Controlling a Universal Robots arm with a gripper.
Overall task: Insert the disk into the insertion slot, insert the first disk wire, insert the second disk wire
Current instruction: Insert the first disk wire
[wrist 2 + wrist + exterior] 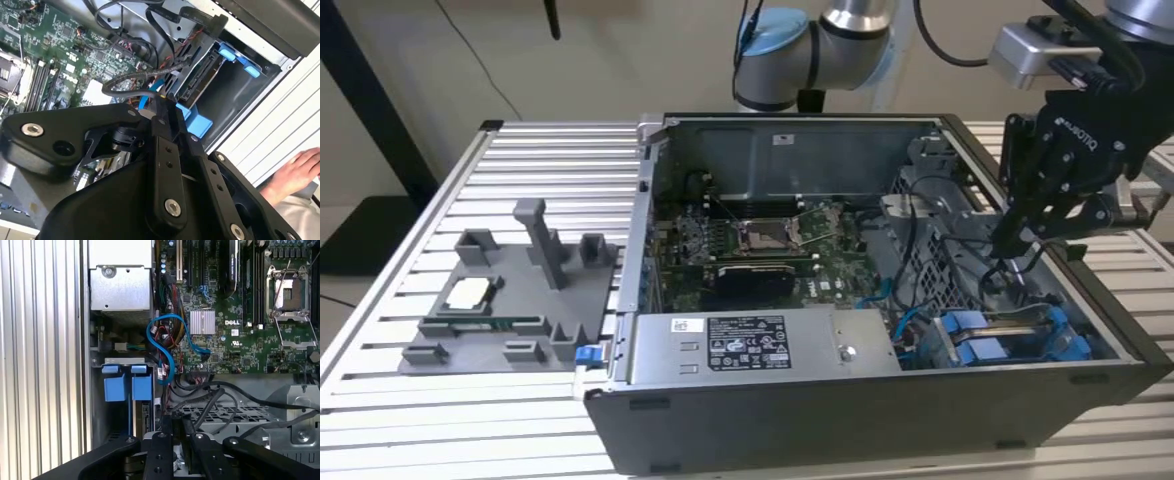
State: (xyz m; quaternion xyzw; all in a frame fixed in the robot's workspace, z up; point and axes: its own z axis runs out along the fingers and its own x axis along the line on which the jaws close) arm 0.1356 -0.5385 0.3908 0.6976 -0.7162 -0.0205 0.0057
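The disk (199,82) lies in the insertion slot (239,92) at the case's corner, its connector edge facing the motherboard. Its blue carrier tabs (983,345) show at the exterior view's lower right and in the first wrist view (122,385). My gripper (1010,245) hangs above that corner, clear of the case floor. Its black fingers (172,125) run close together, shut on a black wire held between the tips (177,424). A blue wire (167,347) loops from the motherboard toward the disk, and a black wire (142,75) arches just past the fingertips.
A silver power supply box (761,340) sits along the case front beside the slot. The motherboard (761,240) covers part of the case floor. A grey fixture tray (507,300) lies on the slatted table at the exterior view's left. A person's hand (295,172) rests outside the case.
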